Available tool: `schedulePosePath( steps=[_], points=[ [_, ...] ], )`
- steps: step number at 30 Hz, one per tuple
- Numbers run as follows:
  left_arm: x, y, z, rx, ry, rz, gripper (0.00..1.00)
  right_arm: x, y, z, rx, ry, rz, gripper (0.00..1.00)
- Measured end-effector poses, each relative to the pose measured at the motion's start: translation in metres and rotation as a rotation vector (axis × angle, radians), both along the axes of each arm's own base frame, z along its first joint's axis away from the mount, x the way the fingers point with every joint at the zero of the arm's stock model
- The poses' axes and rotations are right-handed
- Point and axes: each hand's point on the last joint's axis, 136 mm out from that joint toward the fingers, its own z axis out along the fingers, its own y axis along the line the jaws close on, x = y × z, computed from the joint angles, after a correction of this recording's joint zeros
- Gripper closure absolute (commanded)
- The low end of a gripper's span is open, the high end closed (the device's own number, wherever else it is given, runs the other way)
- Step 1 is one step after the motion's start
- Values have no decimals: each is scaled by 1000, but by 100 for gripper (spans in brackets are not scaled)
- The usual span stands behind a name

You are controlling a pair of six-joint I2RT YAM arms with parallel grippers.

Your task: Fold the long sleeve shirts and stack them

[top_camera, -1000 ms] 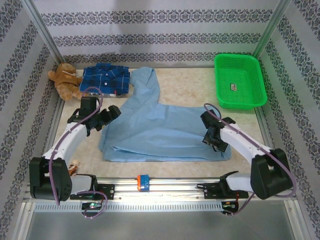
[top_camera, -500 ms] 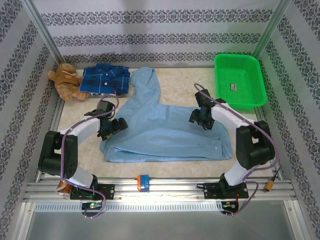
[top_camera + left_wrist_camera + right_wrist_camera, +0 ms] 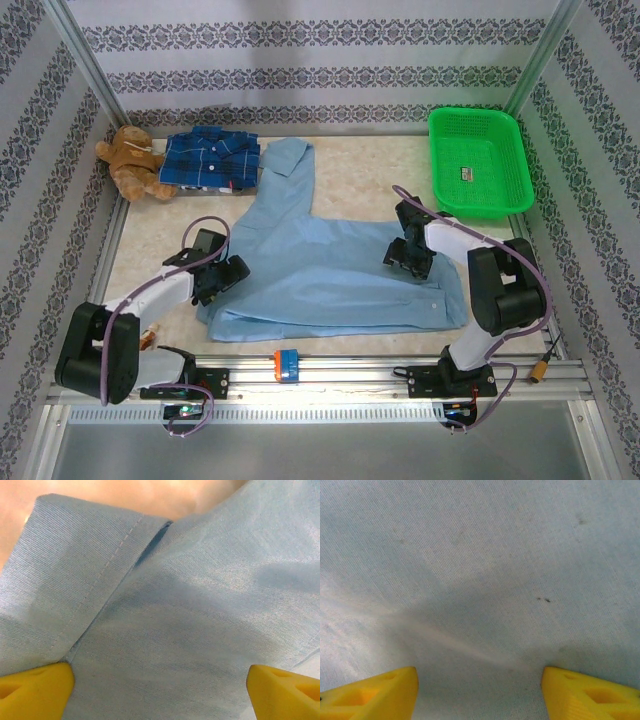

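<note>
The light blue long sleeve shirt (image 3: 320, 265) lies spread across the middle of the table, one sleeve reaching back toward the collar end. The dark blue plaid long sleeve shirt (image 3: 212, 158) sits folded at the back left. My left gripper (image 3: 222, 277) is low over the blue shirt's left edge. In the left wrist view the left gripper (image 3: 160, 695) is open, yellow fingertips (image 3: 35, 692) wide apart over the cloth and a stitched hem (image 3: 110, 565). My right gripper (image 3: 408, 255) is down on the shirt's right part. The right gripper (image 3: 480, 690) is open in its wrist view, fingertips (image 3: 375, 695) straddling a pale crease.
A green basket (image 3: 478, 160) stands at the back right. A brown teddy bear (image 3: 130, 162) sits at the back left beside the plaid shirt. A small blue and orange block (image 3: 287, 362) rests on the front rail. Patterned walls close in the table on three sides.
The left gripper has come forward and down onto the shirt's left hem. The right gripper swung back over the shirt's right part, then settled lower. The blue shirt lies flatter.
</note>
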Motion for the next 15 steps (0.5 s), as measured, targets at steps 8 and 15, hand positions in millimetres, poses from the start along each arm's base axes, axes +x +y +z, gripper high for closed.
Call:
schedulePosePath(
  steps=[8,15],
  points=[
    [-2,1,39,27,60,-32,0,-2,-8,16,-42,-5,-1,26],
    [130,-25,137,94,-174,-273,7,56,-9,91,-48,-243,112,20]
  ],
)
